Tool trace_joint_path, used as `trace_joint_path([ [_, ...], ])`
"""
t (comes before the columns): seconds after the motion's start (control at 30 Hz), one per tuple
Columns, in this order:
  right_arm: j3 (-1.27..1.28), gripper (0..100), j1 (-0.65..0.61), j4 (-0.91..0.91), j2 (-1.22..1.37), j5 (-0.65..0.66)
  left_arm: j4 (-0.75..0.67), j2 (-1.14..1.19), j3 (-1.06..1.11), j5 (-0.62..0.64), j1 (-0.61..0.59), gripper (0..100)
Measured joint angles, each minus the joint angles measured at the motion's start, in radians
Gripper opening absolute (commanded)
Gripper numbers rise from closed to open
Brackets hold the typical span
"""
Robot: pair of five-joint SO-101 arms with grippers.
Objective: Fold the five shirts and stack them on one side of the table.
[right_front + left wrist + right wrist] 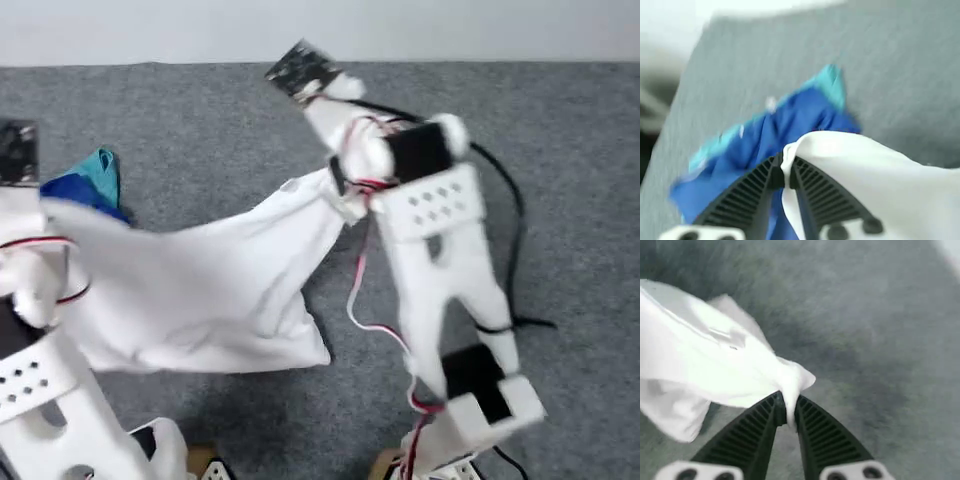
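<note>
A white shirt [210, 275] hangs stretched above the grey table between both arms. My left gripper [783, 172] is shut on one edge of the white shirt [865, 175] at the table's left side. My right gripper [786, 412] is shut on a bunched corner of the white shirt [705, 360] near the table's middle, and that gripper [345, 195] stands at the cloth's right end in the high view. A blue shirt with teal trim [85, 180] lies crumpled on the table at the left, behind the white one; the blue shirt [770, 135] sits just beyond my left fingers.
The grey carpet-like table top [560, 200] stretches open to the right and at the back. A black cable [510, 230] runs along the right arm. A pale wall borders the far edge.
</note>
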Motion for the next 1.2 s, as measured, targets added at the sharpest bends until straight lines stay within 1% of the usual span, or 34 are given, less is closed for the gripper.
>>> trace_joint_path([
  [0.1,0.000,1.0,0.041,-0.021,-0.092,0.000,-0.069,0.000,-0.084,0.026,0.110,0],
  [0.2,0.000,1.0,0.095,-0.040,-0.183,0.000,-0.184,0.000,-0.158,0.068,0.175,0],
  [0.37,0.000,1.0,0.216,-0.046,-0.328,0.000,-0.368,0.000,-0.288,0.118,0.210,0],
  [0.5,0.000,1.0,0.322,-0.046,-0.433,0.000,-0.413,-0.002,-0.336,0.120,0.210,0],
  [0.57,0.000,1.0,0.370,-0.046,-0.476,0.000,-0.408,-0.002,-0.336,0.115,0.210,0],
  [0.63,-0.002,1.0,0.400,-0.041,-0.512,0.000,-0.370,-0.002,-0.339,0.094,0.212,0],
  [0.83,-0.002,1.0,0.420,0.006,-0.577,0.003,-0.155,-0.002,-0.345,-0.009,0.212,0],
  [0.93,-0.002,1.0,0.427,0.009,-0.617,0.003,-0.080,-0.043,-0.345,-0.055,0.212,0],
  [1.2,-0.003,1.0,0.430,0.011,-0.756,0.003,-0.068,-0.265,-0.350,-0.077,0.212,0],
])
